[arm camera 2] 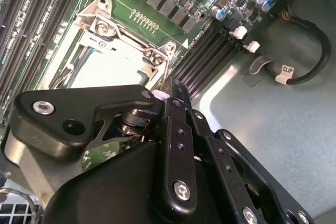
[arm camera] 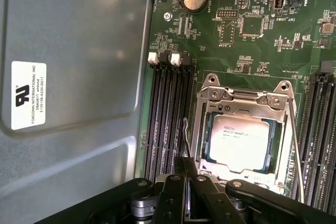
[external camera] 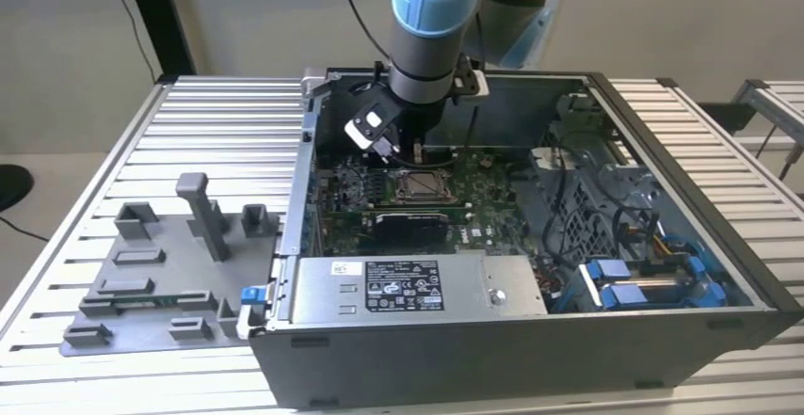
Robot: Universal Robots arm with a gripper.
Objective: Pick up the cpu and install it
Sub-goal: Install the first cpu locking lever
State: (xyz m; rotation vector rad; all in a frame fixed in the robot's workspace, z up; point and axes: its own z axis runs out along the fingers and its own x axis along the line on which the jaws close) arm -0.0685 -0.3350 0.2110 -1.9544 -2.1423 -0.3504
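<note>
You have the cpu (arm camera: 242, 141) already seated inside the metal-framed socket (arm camera: 210, 129) on the green board (arm camera: 252, 30); picking and placing look done, locking the frame is unconfirmed. In the exterior view, reading left to right: grey fixture tray (external camera: 151, 274) at 9 o'clock of the case (external camera: 703, 274), then the gripper (external camera: 399, 151) just at 11 o'clock of the socket. The chip lies flat, pale top up, near-square, no clear long axis. The claw's fingers look drawn together on nothing
</note>
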